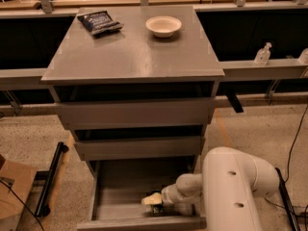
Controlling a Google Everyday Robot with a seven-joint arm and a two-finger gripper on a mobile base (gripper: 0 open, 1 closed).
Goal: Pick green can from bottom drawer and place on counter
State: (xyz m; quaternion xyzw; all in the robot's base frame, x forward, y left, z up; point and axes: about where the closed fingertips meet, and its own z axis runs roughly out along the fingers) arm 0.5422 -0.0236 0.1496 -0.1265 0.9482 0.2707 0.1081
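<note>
The bottom drawer (118, 196) is pulled open at the foot of the grey cabinet. The green can (157, 210) stands near the drawer's front wall, right of its middle, mostly hidden by my gripper. My gripper (152, 199) reaches into the drawer from the right and sits right on top of the can. My white arm (231, 191) fills the lower right. The counter (134, 52) tops the cabinet above the drawers.
A white bowl (163, 26) and a dark blue chip bag (99, 22) lie at the back of the counter. Two upper drawers (134, 113) stick out slightly. A clear bottle (263, 54) stands on the right ledge. A cardboard box (12, 189) and a black bar (52, 177) are on the floor at the left.
</note>
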